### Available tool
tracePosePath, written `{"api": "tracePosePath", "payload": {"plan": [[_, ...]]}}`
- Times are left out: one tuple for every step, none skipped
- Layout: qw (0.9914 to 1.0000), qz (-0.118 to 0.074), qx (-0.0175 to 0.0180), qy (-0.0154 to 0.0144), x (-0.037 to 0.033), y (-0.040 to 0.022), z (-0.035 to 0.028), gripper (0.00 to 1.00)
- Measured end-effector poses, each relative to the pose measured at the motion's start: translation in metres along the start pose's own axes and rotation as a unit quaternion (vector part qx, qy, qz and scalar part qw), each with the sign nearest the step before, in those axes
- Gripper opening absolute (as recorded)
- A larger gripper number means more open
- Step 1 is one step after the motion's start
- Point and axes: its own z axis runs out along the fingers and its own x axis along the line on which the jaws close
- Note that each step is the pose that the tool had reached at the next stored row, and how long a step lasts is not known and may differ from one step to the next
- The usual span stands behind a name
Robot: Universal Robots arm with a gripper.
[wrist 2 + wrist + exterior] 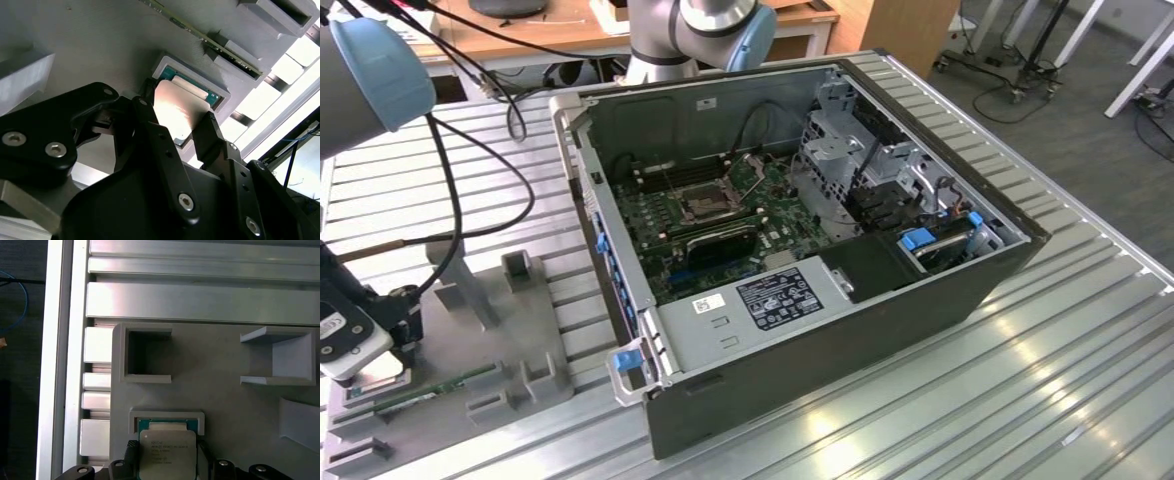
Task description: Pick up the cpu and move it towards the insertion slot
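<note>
Straddling cpu (pixel 166 455) seated in grey tray (pixel 225 405): gripper (pixel 177 111).

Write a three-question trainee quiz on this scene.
1. True or false: the cpu already sits in the insertion slot.
2. The gripper has its jaws either side of: A) a screwdriver, B) the cpu, C) a mug.
3. Fill in: in the exterior view, the grey tray lies on the computer case's ____ side.
Key: 1 false; 2 B; 3 left.
</note>
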Motion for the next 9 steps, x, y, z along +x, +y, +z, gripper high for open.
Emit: {"api": "tracePosePath", "payload": {"plan": [[1.00000, 0.000, 0.0000, 0.0000, 0.0000, 0.0000, 0.0000, 0.55], [1.00000, 0.000, 0.0000, 0.0000, 0.0001, 0.0000, 0.0000, 0.55], [1.00000, 0.000, 0.0000, 0.0000, 0.0001, 0.0000, 0.0000, 0.55], [1.00000, 0.000, 0.0000, 0.0000, 0.0001, 0.0000, 0.0000, 0.55], [1.00000, 0.000, 0.0000, 0.0000, 0.0002, 0.0000, 0.0000, 0.55], [1.00000, 0.000, 0.0000, 0.0000, 0.0002, 0.0000, 0.0000, 0.55], [1.00000, 0.000, -0.0001, -0.0001, 0.0002, 0.0000, -0.0001, 0.55], [1.00000, 0.000, -0.0001, -0.0001, 0.0002, 0.0000, -0.0005, 0.55], [1.00000, 0.000, 0.0000, 0.0000, 0.0002, 0.0000, -0.0011, 0.55]]}}
